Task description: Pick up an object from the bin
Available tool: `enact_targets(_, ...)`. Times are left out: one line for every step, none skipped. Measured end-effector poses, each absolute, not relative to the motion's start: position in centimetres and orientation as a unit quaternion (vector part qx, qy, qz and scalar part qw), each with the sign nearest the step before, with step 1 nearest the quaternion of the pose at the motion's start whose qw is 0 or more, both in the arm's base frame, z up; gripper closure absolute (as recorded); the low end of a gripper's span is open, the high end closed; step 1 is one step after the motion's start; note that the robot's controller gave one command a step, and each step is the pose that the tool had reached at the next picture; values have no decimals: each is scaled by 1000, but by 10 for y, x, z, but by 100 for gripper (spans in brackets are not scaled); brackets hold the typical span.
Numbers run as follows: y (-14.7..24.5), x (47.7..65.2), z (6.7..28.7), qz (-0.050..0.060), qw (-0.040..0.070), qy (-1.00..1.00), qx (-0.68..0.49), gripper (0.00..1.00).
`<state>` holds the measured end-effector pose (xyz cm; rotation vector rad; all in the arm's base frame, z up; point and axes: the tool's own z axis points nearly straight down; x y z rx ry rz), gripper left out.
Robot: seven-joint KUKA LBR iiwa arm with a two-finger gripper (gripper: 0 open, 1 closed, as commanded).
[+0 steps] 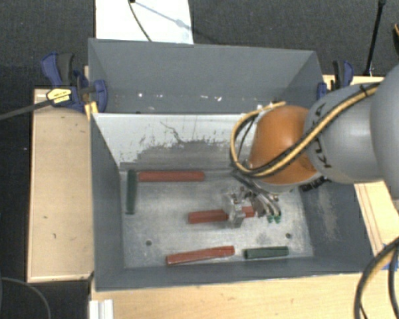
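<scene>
One red bar (207, 216) | gripper (243, 210) over its right end | grip state: cannot tell

The grey metal bin (153, 230) carries five flat bars on its scuffed floor. The back red-brown bar (169, 175) lies along the rear edge. The left green bar (130, 193) lies along the left wall. The middle red-brown bar (208, 216) lies mid-floor. The front red-brown bar (199, 255) and the front green bar (266, 252) lie near the front wall, end to end, slightly apart.

Back red bar (171, 175), left green bar (130, 193), front red bar (200, 255) near front green bar (266, 252).
</scene>
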<state>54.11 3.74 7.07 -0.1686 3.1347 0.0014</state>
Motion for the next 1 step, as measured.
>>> enact_targets(33, 539, 243, 0, 6, 999, -44, 100)
